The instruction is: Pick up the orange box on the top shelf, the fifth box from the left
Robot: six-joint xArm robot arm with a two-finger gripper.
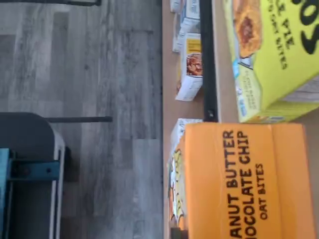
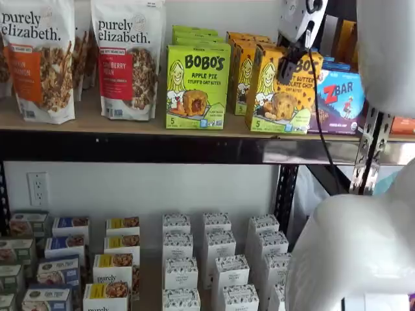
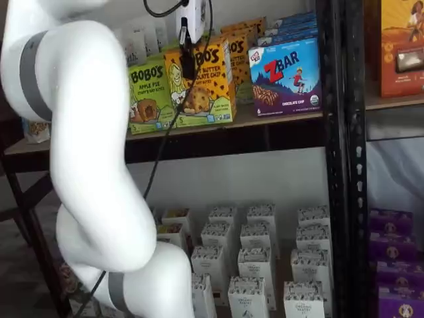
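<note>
The orange box (image 2: 280, 91) stands at the front of the top shelf (image 2: 130, 126), between the lime-green Bobo's Apple Pie box (image 2: 196, 87) and the blue Zbar box (image 2: 343, 97). It leans slightly. It also shows in a shelf view (image 3: 205, 83) and fills the near part of the wrist view (image 1: 249, 181). My gripper (image 2: 290, 65) hangs down at the orange box's top edge. One black finger lies over the upper front face in both shelf views (image 3: 187, 63). The other finger is hidden, but the gripper is closed on the box.
More orange Bobo's boxes (image 2: 241, 61) stand behind the front one. Granola bags (image 2: 126, 58) stand at the shelf's left. A black upright (image 3: 338, 132) rises right of the Zbar box. Small white boxes (image 2: 214, 259) fill the lower shelf. My white arm (image 3: 93, 165) crosses in front.
</note>
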